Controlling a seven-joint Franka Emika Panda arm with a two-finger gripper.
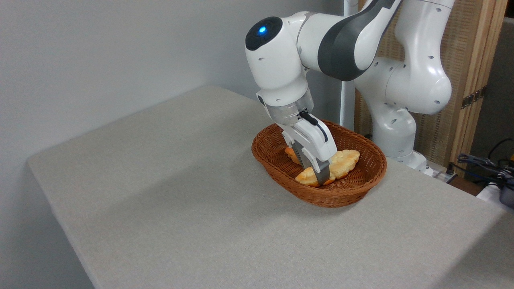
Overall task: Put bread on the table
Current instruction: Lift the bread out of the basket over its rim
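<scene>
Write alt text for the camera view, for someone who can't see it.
A white robot arm reaches down into a brown wicker basket, its gripper at a pale-golden bread lying inside. An orange bun peeks out behind the gripper. The basket sits on a grey table; whether the gripper has closed on the bread is unclear.

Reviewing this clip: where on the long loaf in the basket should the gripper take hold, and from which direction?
Across the narrow middle of the bread, coming from above. It lies flat and long in the basket, whose walls block any sideways approach. The gripper is already down at the loaf.
</scene>
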